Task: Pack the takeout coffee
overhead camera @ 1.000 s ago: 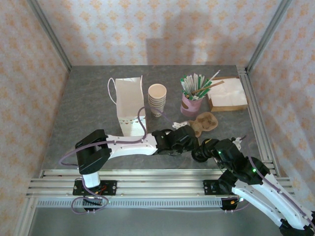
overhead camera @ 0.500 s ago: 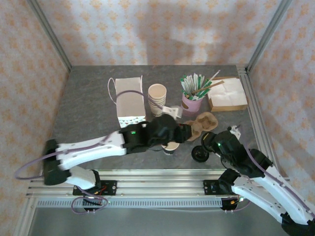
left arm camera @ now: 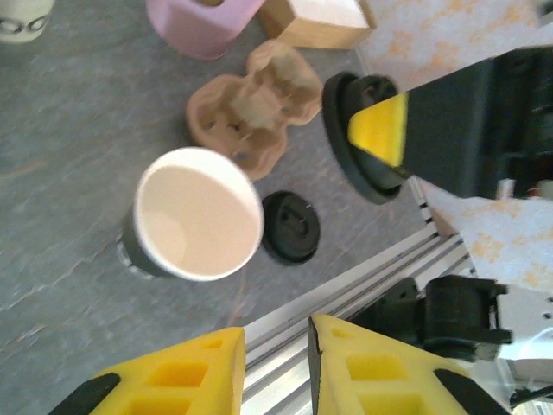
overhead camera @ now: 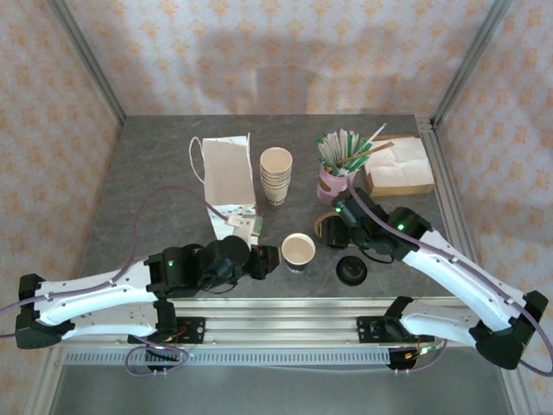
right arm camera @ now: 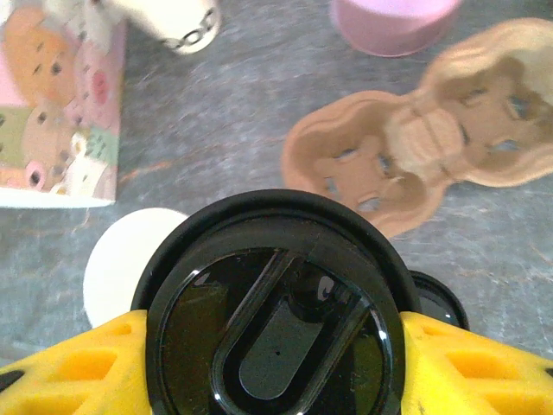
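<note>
Right wrist view: right end effector (right arm camera: pixel 275 354) clamps a black lid (right arm camera: pixel 275 294) between both fingers. Left end effector (left arm camera: pixel 276 339) stands slightly parted and empty, near the takeout coffee cup (left arm camera: pixel 199 226), which sits lidless and upright on the surface (left arm camera: pixel 69 130).

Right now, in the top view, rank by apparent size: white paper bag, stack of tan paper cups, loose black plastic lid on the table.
Largest: white paper bag.
Next: stack of tan paper cups.
Smallest: loose black plastic lid on the table.
</note>
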Robot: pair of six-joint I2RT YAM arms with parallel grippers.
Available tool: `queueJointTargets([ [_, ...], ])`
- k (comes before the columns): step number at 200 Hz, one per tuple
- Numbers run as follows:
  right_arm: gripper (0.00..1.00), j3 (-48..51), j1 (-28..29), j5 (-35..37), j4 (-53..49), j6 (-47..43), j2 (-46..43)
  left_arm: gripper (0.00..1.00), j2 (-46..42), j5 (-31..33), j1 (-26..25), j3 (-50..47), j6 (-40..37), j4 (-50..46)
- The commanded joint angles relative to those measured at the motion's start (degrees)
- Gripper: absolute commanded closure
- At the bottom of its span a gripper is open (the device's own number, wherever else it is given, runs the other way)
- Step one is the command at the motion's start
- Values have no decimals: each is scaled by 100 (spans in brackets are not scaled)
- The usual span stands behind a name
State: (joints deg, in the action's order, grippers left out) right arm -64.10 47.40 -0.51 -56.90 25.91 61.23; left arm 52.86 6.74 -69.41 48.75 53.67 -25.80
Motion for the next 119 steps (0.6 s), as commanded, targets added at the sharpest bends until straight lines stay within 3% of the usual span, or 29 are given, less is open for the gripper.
queueJointTargets([
  [1, 40, -269, 315, -82, 82, -267, 277, 74, -480, 476, -29, -409, 454, -192],
  [66, 40, -323, 853, -156, 534, -143, 1071, 70, -554, 622, -29, -1150, 1106, 167],
  [119, 39, -277, 926, -154, 645, -56, 1436, 63, -516, 513, -25, -1878, 1702, 1338],
])
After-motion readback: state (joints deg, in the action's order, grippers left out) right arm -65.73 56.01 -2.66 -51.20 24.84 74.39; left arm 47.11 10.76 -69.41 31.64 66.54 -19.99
